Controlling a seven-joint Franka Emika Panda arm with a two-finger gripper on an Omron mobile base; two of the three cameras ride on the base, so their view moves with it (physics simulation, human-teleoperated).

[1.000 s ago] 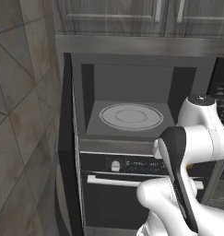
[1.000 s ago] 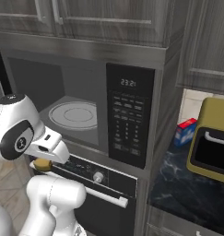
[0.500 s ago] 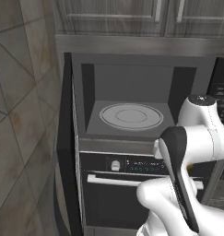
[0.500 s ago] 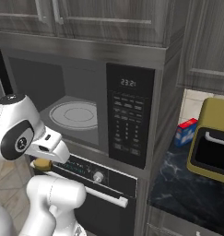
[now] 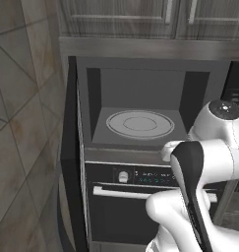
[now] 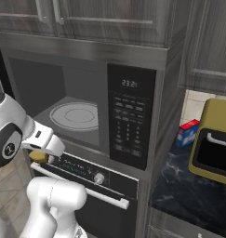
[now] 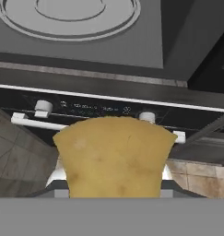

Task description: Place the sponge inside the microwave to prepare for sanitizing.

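The sponge [image 7: 114,156], a soft yellow block, sits in my gripper [image 7: 114,186], whose jaws are shut on it and seen at either side of it. In the right base view the sponge [image 6: 38,156] shows as a yellow patch under the hand, just in front of the oven's control strip and below the microwave [image 6: 128,125] opening. The microwave [image 5: 140,93] stands open, its grey inside and round turntable [image 5: 139,123] bare. The turntable [image 7: 69,11] lies above and ahead of the sponge in the hand view.
The microwave's door [image 5: 72,147] is swung out to the left. Below is a black oven [image 6: 93,183] with knobs and a bar handle. On the dark counter at right stand an olive-yellow toaster oven [image 6: 214,144] and a blue and red box [image 6: 186,133].
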